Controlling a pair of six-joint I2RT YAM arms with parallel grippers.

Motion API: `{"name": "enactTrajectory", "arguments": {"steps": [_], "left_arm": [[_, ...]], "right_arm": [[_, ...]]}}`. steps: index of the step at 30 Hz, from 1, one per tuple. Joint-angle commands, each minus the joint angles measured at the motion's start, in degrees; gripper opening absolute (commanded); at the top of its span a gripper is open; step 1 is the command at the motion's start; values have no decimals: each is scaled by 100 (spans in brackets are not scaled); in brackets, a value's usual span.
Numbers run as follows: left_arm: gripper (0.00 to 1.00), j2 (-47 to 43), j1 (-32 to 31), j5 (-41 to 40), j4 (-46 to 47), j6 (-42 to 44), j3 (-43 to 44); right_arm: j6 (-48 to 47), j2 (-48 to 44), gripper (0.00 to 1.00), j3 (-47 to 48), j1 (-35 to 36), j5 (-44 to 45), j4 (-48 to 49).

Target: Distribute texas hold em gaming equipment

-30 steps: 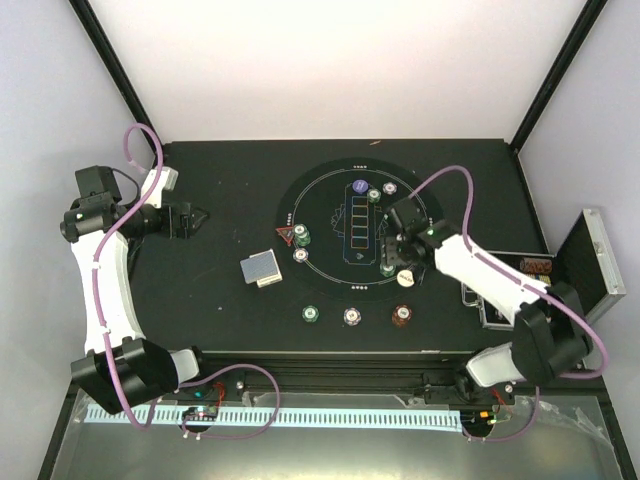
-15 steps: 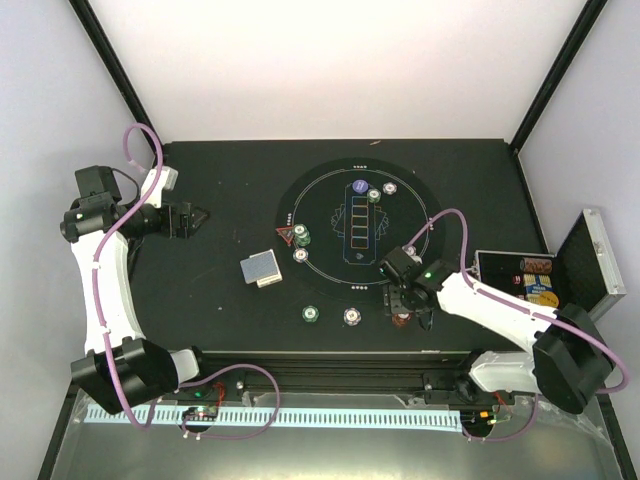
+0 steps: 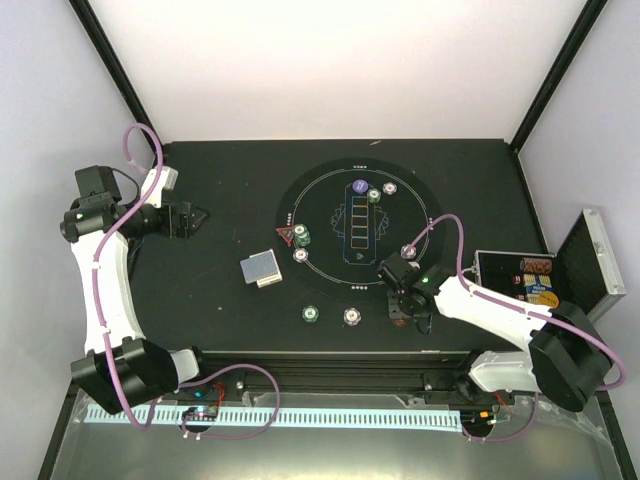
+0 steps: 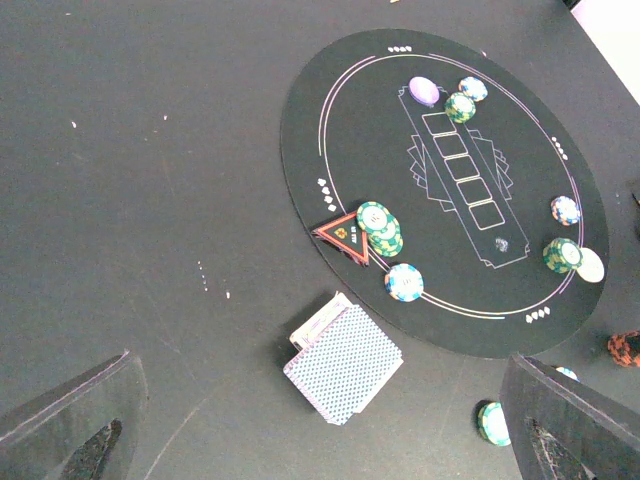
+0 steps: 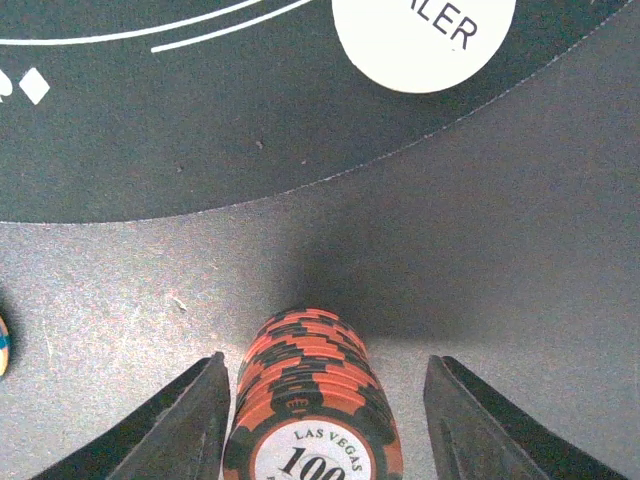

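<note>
A red-brown chip stack (image 5: 312, 400) stands on the table just off the round mat (image 3: 325, 205), between the fingers of my right gripper (image 5: 328, 362). That gripper is open: the left finger is close to the stack and the right one clearly apart. In the top view my right gripper (image 3: 402, 308) hides the stack. The white dealer button (image 5: 423, 35) lies on the mat's edge beyond it. My left gripper (image 3: 192, 220) hangs open and empty at the far left, well away from the card deck (image 3: 262, 269). The red triangle (image 3: 286, 237) and green chips (image 3: 301, 237) sit at the mat's left rim.
A green chip (image 3: 311, 314) and a purple-white chip (image 3: 352, 316) lie near the front edge. A blue button (image 3: 358, 187) and more chips (image 3: 381, 191) sit at the mat's far side. The open silver case (image 3: 592, 262) stands at the right.
My right gripper has come off the mat toward the front edge and now straddles the red-brown chip stack, its jaws narrower than before. The left arm has not moved.
</note>
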Motion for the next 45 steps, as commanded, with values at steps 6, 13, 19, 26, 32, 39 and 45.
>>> {"name": "enactTrajectory", "arguments": {"steps": [6,13,19,26,32,39,45], "left_arm": [[99,-80,53,122,36,-17,24],[99,-102,49,90,38,-19,45],[99,-105,49,70,40,-21,37],[99,-91,49,37,50,-35,44],[99,-103,52,16,51,-28,54],[99,-103,55,20,73,-53,70],[99,-95,49,19,77,-54,59]], "right_arm": [[56,-33,54,-51,53,-5,39],[49,1,57,-42,127,-29,19],[64,14,53,-25,175,17,-13],[83,-14,37,35,188,75,-94],[84,-50,26,187,190,186,-254],[-89,-63,20,1167,187,476,-853],[-465,568,19,2306,186,610,-898]]}}
